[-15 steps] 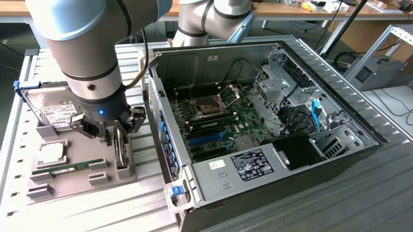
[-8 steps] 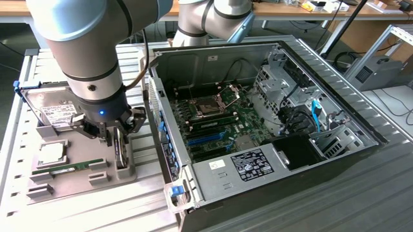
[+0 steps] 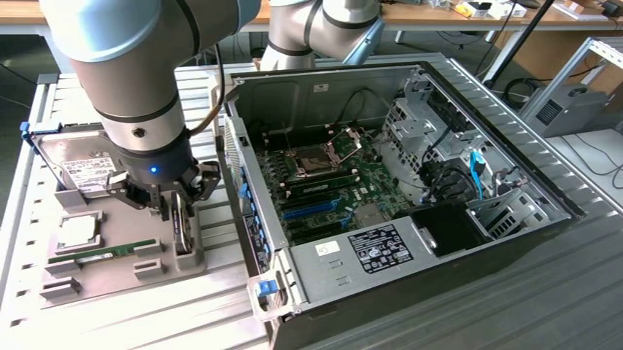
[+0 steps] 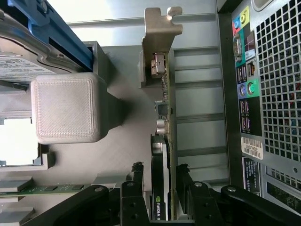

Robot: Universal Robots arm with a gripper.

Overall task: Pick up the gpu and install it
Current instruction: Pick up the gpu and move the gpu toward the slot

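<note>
Now my claw (image 4: 160, 175) sits spread apart around the gpu (image 4: 163, 120), standing on edge in the tray (image 3: 125, 226) at the exterior view's left, so I think grabbing needs an even squeeze.

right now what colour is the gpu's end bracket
Silver-grey bare metal; the bracket on the gpu shows best in the wrist view.

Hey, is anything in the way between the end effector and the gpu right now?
Nothing visible is. The end effector is right at the gpu, which stands on edge in its grey tray, with no other part between them.
</note>
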